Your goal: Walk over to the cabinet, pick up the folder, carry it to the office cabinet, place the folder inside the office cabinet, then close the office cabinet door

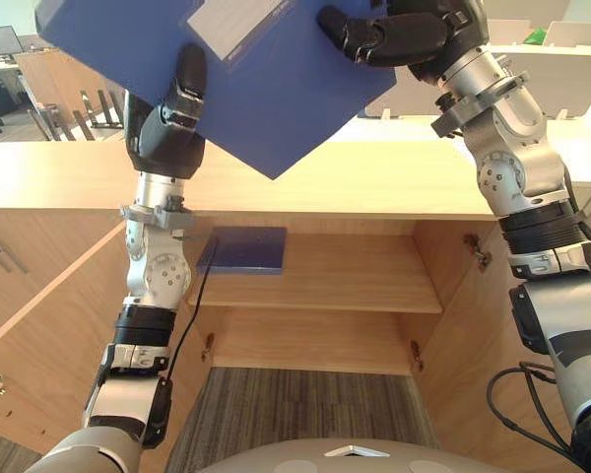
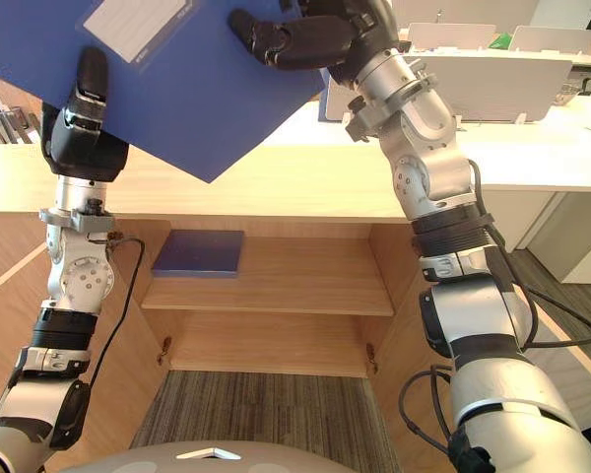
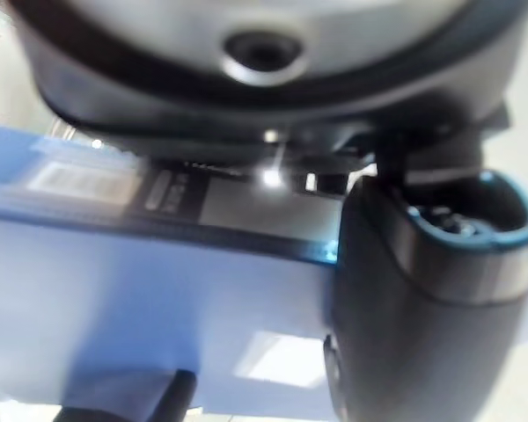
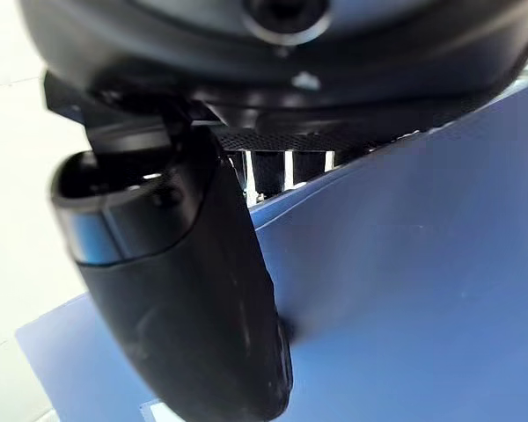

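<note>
A blue folder point(image 2: 192, 94) hangs tilted above the wooden cabinet top point(image 2: 276, 187), one corner pointing down. The left hand point(image 2: 79, 138) pinches its left edge, thumb laid up the face, while the right hand point(image 2: 310, 39) grips the upper right edge. Below, the office cabinet point(image 2: 276, 340) stands open — a second folder point(image 2: 199, 253) lies flat at the left end of its shelf point(image 2: 305, 281). White desks point(image 2: 473, 84) sit behind.

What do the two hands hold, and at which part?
The blue folder: the left hand grips its left edge, the right hand its right edge.
</note>
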You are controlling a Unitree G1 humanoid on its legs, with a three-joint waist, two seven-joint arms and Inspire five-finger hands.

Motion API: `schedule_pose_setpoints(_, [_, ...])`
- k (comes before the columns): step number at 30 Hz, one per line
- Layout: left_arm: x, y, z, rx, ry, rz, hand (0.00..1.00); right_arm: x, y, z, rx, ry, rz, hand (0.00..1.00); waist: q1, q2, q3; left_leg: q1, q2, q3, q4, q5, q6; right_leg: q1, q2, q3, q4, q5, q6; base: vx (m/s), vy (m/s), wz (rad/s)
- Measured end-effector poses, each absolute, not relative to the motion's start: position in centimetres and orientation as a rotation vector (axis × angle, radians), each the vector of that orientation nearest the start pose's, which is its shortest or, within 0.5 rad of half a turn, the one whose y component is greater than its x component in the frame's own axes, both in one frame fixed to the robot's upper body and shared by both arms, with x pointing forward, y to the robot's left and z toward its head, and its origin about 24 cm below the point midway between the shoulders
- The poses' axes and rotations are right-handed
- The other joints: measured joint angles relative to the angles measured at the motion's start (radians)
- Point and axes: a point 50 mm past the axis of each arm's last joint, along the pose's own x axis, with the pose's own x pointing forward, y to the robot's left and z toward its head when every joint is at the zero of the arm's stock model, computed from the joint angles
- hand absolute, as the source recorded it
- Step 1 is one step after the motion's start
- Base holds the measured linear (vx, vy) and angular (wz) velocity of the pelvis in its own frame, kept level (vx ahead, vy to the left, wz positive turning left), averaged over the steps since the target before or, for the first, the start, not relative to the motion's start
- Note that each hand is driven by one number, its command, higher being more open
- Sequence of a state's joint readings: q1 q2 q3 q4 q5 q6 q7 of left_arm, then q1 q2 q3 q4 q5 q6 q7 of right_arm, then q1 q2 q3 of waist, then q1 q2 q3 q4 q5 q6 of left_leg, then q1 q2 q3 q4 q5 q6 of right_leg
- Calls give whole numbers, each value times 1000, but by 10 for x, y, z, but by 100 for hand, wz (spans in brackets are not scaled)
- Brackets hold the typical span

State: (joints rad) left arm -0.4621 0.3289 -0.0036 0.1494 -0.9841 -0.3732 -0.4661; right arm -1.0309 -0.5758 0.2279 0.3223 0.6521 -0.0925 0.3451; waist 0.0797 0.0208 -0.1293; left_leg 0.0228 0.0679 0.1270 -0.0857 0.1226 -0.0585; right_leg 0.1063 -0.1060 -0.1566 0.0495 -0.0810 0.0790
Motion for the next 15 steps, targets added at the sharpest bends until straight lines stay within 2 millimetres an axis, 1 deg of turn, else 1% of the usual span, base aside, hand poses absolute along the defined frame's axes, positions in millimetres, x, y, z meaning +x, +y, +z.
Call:
schedule_pose_setpoints(1, [308,187,181,-525,-753,-489,0,352,-140,310,-136,-684,626,0,0,0,0,0,0,-1,0,0,0,0,0,0,1,0,0,0,0,0])
schedule_pose_setpoints(4, [307,188,175,-527,-735,-478,0,352,-137,308,-147,-675,642,0,-1,1,-1,0,0,-3,0,0,-1,0,0,-1,3,-2,-2,0,0,0])
schedule_pose_setpoints(7, [307,189,174,-524,-731,-475,0,352,-135,307,-151,-674,649,0,-1,2,-1,-1,0,-6,0,-2,-2,0,-1,-1,3,-2,-3,0,0,0])
schedule_pose_setpoints(10, [307,193,175,-501,-727,-475,0,346,-133,309,-188,-687,670,0,0,2,-1,-3,1,-7,0,-2,-3,-1,-5,0,3,-2,-3,0,0,0])
schedule_pose_setpoints(12, [308,195,174,-454,-695,-497,0,329,-135,314,-297,-710,704,0,3,2,0,-6,4,-7,1,-2,-3,-2,-6,-1,2,-3,-4,10,-12,3])
schedule_pose_setpoints(13, [308,196,174,-438,-689,-510,0,325,-136,315,-333,-709,714,0,3,2,0,-6,4,-6,1,-2,-3,-3,-7,0,2,-3,-4,0,0,0])
schedule_pose_setpoints(14, [308,197,174,-410,-673,-538,0,315,-137,314,-412,-700,739,0,1,2,0,-8,3,-6,1,-2,-3,-4,-8,1,2,-3,-5,0,0,0])
schedule_pose_setpoints(15, [307,196,174,-378,-652,-578,0,307,-137,308,-482,-675,769,0,-2,1,-1,-7,3,-4,1,-3,-5,-4,-8,3,2,-4,-6,13,-6,-5])
